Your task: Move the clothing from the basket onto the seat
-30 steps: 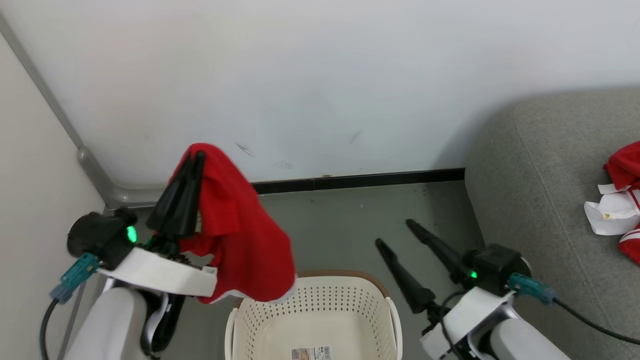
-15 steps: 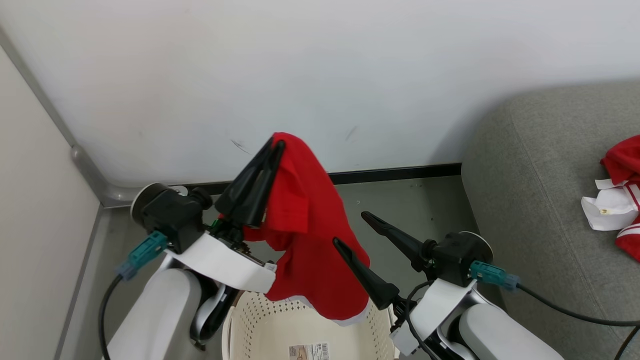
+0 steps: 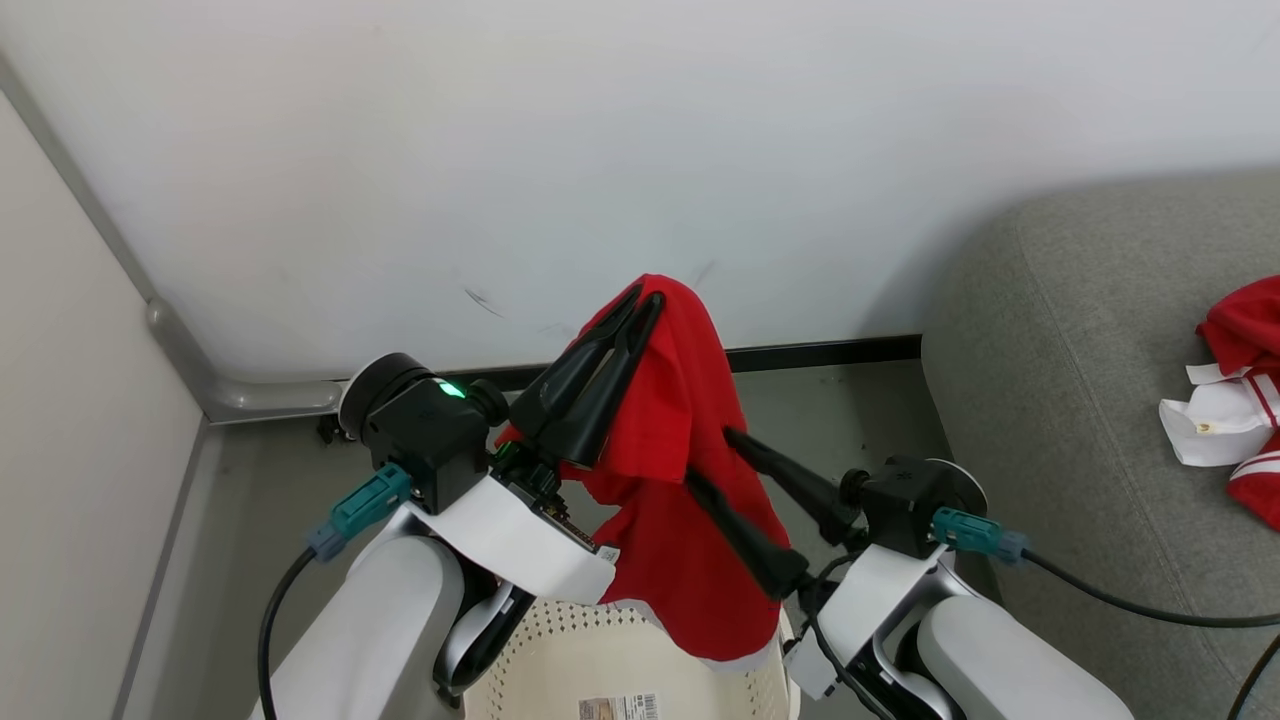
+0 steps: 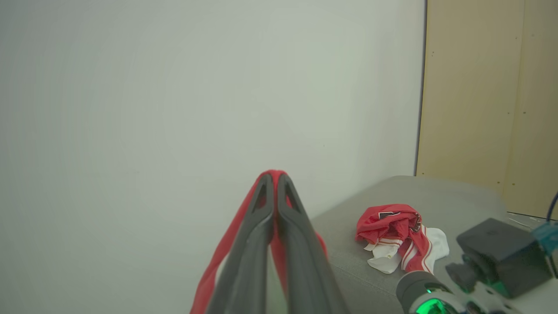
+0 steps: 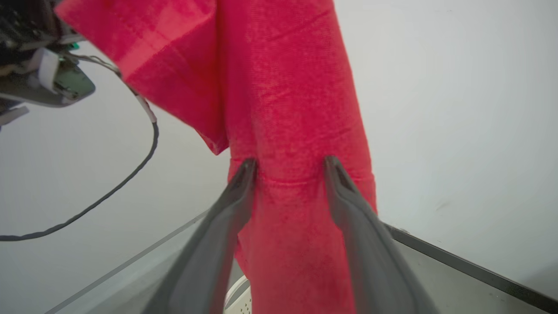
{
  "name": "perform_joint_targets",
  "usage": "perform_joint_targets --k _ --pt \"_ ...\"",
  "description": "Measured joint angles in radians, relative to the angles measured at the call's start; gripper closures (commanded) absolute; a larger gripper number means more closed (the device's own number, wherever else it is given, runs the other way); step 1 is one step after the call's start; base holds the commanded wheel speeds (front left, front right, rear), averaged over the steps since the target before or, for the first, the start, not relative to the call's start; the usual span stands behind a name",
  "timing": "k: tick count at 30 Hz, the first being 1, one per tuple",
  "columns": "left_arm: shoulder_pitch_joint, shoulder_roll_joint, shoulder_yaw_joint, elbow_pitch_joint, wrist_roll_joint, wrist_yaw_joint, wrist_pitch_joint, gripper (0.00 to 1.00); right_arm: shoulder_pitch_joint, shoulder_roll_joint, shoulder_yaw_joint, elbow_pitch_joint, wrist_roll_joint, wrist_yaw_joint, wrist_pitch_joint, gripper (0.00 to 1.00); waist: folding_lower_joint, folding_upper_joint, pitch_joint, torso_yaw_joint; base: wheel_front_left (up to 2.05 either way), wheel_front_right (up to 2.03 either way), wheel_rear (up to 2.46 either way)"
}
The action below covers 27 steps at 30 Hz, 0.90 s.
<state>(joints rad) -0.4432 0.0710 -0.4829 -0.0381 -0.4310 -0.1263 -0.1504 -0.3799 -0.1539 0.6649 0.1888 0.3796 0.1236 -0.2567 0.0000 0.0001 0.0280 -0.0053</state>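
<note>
A red garment (image 3: 690, 520) with a white hem hangs from my left gripper (image 3: 645, 293), which is shut on its top fold above the basket (image 3: 545, 655). From the left wrist, the shut gripper (image 4: 273, 176) has red cloth (image 4: 220, 255) draped on both sides of it. My right gripper (image 3: 712, 455) is open, its tips against the hanging cloth. In the right wrist view the garment (image 5: 283, 87) hangs between the spread fingers of the right gripper (image 5: 290, 161). More red and white clothing (image 3: 1235, 400) lies on the grey seat (image 3: 1060, 340) at the right.
A white wall with a black skirting strip (image 3: 820, 352) stands close behind. A pale panel (image 3: 70, 400) closes off the left side. Grey floor (image 3: 850, 410) lies between the basket and the seat. A paper label (image 3: 620, 708) shows on the basket floor.
My left gripper has carried the red garment to the right, over the basket. My right gripper has moved left until its open fingers reach the hanging cloth.
</note>
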Motion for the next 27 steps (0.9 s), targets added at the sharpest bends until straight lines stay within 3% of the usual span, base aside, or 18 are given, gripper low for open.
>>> perform_joint_targets --k 16,17,18,19,20,22,27 --pt "0.001 0.011 0.025 0.035 -0.009 0.010 0.009 1.00 -0.017 0.002 -0.023 0.002 0.012 0.000 0.000 1.00 0.0000 0.0000 -0.016 0.004 0.00 0.00 0.00" --pt "0.002 0.016 0.037 0.044 -0.010 0.015 0.009 0.94 -0.018 0.003 -0.029 -0.002 0.017 0.000 0.000 1.00 0.0000 0.0000 -0.016 0.003 0.00 0.00 0.00" --pt "0.004 0.022 0.050 0.057 -0.013 0.022 0.009 0.61 -0.018 0.004 -0.033 -0.007 0.020 0.000 0.000 1.00 0.0000 0.0000 -0.015 0.003 0.00 0.00 0.00" --pt "0.004 0.022 0.050 0.057 -0.013 0.022 0.009 0.47 -0.018 0.004 -0.033 -0.007 0.020 0.000 0.000 1.00 0.0000 0.0000 -0.015 0.003 0.00 0.00 0.00" --pt "0.008 0.027 0.063 0.068 -0.019 0.031 0.009 0.26 -0.018 0.004 -0.037 -0.010 0.023 0.000 0.000 1.00 0.0000 0.0000 -0.014 0.002 0.00 0.00 0.00" --pt "0.023 0.034 0.083 0.088 -0.026 0.044 0.009 0.03 -0.017 0.004 -0.048 -0.015 0.028 0.000 0.000 1.00 0.0000 0.0000 -0.012 0.001 0.00 0.00 0.00" --pt "0.063 0.043 0.127 0.136 -0.050 0.068 0.009 0.00 -0.017 0.002 -0.088 -0.032 0.029 0.000 0.000 1.00 0.0000 0.0000 -0.006 -0.005 0.00 0.00 0.00"
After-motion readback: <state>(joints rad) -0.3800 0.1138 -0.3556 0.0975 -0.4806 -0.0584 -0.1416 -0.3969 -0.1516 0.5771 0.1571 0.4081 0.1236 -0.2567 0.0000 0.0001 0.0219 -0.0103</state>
